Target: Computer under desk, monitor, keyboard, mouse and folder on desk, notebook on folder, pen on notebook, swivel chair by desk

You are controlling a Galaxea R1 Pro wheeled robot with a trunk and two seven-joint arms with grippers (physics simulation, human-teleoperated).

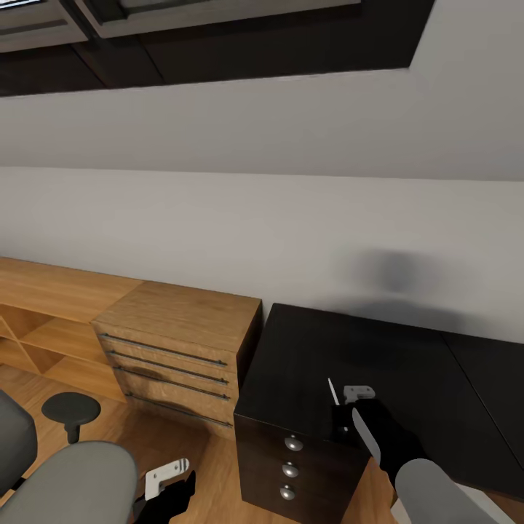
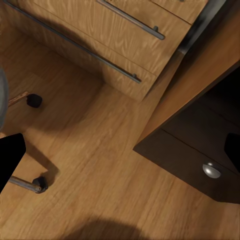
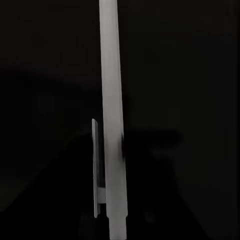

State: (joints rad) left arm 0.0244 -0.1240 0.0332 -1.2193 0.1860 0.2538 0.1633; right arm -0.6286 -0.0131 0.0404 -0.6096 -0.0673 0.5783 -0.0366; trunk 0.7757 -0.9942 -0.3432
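right gripper (image 1: 348, 407) sits over the glossy black desk top (image 1: 407, 378), at about 5 o'clock in the head view. its jaws are nearly closed on the thin white stick-like pen (image 1: 332, 391), which lies roughly level and pokes out of the fingers toward 11 o'clock. the pen tip looks clear of the desk surface, but i can't tell for sure.

right wrist view gives the pen (image 3: 113, 120) close up: a long pale grey-white shaft with a thin flat clip running beside its lower part, set against the black desk top. the head view shows none of that clip detail.

left gripper (image 1: 169, 477) hangs low at 7 o'clock in the head view, over the light wood floor (image 1: 211, 466) and holding nothing. i can't tell how far its jaws are apart.

grey upholstered swivel chair (image 1: 69, 480) is at 8 o'clock, with a round black armrest pad (image 1: 70, 407) above the seat.

left wrist view adds what the head view lacks: the chair's chrome legs and a black caster (image 2: 34, 100) on the floor, plus the desk's dark drawer front with a round silver knob (image 2: 211, 170).

light-wood drawer unit with long dark bar handles (image 1: 178, 342) stands just beside the desk's left end, under the sloped grey-white wall (image 1: 255, 218).
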